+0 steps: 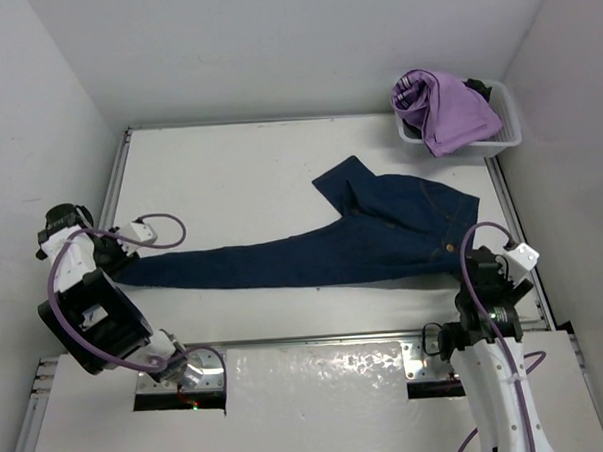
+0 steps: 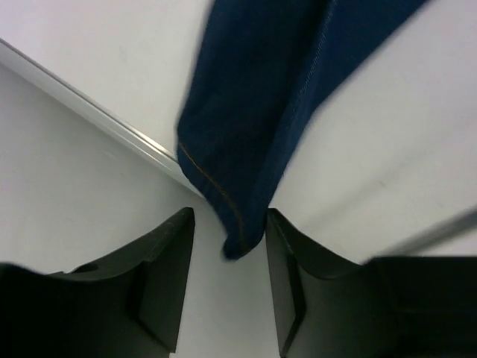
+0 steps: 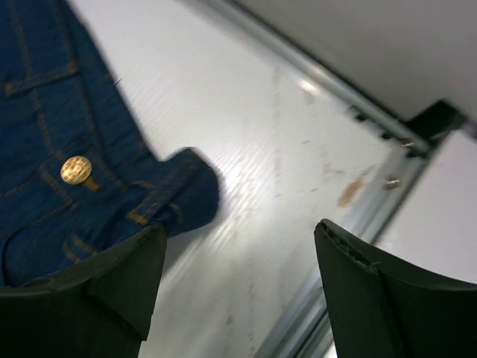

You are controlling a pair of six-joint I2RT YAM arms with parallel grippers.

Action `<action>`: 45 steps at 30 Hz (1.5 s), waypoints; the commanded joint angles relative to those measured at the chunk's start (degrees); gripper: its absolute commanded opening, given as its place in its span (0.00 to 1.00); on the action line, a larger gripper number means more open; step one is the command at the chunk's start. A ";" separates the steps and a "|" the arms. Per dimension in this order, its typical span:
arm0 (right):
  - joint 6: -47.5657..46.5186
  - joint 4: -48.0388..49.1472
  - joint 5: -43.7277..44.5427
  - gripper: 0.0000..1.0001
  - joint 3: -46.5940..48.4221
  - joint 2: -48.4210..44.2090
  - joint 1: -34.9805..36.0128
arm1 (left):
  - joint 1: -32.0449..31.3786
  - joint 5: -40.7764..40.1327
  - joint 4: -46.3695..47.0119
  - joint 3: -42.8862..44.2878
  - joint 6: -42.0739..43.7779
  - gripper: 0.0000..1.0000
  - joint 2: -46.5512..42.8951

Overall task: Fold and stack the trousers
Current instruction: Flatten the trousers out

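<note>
The trousers (image 1: 362, 238) lie across the table (image 1: 229, 169), legs left, waist right. The left gripper (image 2: 229, 220) is spread astride the hem, and the right gripper (image 3: 240, 231) is spread beside the waistband corner; a shallow bite could let the denim slip. The far-right basket (image 1: 507, 127) holds a lilac garment (image 1: 446, 105).

A robotics lab test cell: a white table (image 1: 239, 179) boxed in by bare white walls (image 1: 274, 47), a laundry basket (image 1: 511, 125) beyond the right arm (image 1: 491, 318).
</note>
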 commanded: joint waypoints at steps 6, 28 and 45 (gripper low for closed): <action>-9.06 11.42 20.96 0.86 8.14 -1.49 -0.31 | 1.27 -20.14 -16.50 2.44 7.71 0.52 -6.22; -23.41 36.75 -50.48 0.02 16.84 41.12 23.66 | -12.71 -8.46 9.51 -8.18 -31.06 0.41 1.51; -39.38 31.23 -57.86 0.00 38.82 82.18 45.13 | -12.18 -22.37 30.14 -27.78 -0.75 0.44 -6.14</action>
